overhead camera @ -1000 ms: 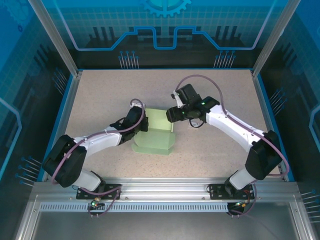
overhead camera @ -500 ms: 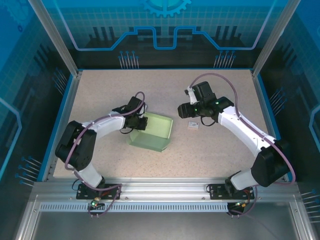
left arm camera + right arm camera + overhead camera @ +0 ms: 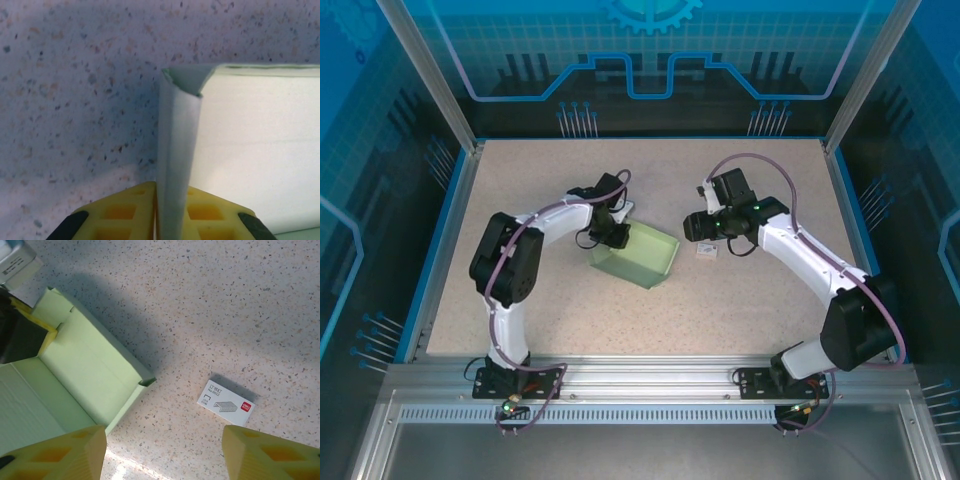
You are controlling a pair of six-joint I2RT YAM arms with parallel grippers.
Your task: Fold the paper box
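Pale green paper box (image 3: 638,258) lies on the speckled table (image 3: 750,300), one upright side wall pinched between the yellow fingers (image 3: 120,212) of the left gripper (image 3: 617,235). Right gripper (image 3: 162,452) is spread wide, holding nothing, with the box ahead of its left finger and a small white staple box (image 3: 226,404) ahead near its right finger.

The top view looks steeply down from above the near edge over the whole table (image 3: 520,180). The left wrist camera sits right against a wall of the paper box (image 3: 177,150) — the right wrist camera looks down from farther off, sharing that box.
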